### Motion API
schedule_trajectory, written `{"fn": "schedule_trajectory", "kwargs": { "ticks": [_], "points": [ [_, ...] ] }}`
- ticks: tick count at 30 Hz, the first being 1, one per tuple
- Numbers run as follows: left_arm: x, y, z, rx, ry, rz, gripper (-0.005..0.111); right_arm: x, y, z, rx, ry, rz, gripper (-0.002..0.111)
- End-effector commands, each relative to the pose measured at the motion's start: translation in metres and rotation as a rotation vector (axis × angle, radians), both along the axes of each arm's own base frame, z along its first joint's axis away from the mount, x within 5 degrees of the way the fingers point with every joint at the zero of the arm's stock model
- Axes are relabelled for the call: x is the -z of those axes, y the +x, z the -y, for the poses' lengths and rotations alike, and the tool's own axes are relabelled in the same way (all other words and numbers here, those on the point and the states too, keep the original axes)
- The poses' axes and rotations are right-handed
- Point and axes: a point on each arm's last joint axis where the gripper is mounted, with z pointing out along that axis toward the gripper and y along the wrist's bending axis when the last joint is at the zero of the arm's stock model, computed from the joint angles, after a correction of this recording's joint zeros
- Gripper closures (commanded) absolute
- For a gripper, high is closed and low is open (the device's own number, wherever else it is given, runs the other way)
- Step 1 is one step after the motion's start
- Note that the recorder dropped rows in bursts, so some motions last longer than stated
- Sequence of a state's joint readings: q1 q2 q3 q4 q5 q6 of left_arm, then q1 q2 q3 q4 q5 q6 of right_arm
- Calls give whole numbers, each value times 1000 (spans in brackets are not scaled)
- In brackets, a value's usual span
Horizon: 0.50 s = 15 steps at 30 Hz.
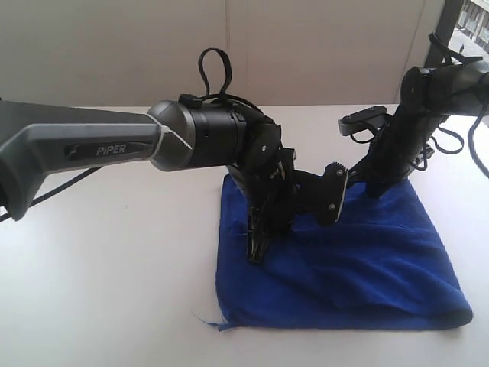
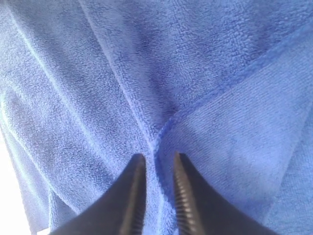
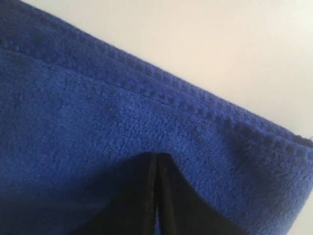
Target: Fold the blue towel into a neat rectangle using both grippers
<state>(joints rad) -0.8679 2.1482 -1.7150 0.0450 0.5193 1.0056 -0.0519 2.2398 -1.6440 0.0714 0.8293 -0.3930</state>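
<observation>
The blue towel [image 1: 367,267] lies folded over on the white table [image 1: 114,267], its rounded fold along the near side and a small pale tag [image 1: 205,318] at its near left corner. My left gripper [image 1: 256,256] points down onto the towel's left part. In the left wrist view, the left gripper [image 2: 159,159] is closed narrowly around a raised hem ridge of the towel [image 2: 98,73]. My right gripper [image 1: 374,191] rests on the far right part of the cloth. Seen from its wrist, the right gripper [image 3: 157,155] is shut, tips on the towel [image 3: 73,107] near its hemmed edge.
Bare white table [image 3: 195,39] surrounds the towel on all sides. The grey left arm [image 1: 76,145] spans the left half of the exterior view. The right arm [image 1: 428,84] comes down from the upper right, and a pale wall stands behind the table.
</observation>
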Motion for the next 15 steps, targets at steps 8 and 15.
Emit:
{"fn": "schedule_trajectory", "kwargs": {
  "ticks": [8, 15],
  "points": [
    [-7, -2, 0, -8, -17, -3, 62, 15, -1, 2, 13, 8, -32, 108],
    [-6, -2, 1, -11, -26, -3, 47, 15, -1, 2, 13, 8, -34, 108]
  ]
}}
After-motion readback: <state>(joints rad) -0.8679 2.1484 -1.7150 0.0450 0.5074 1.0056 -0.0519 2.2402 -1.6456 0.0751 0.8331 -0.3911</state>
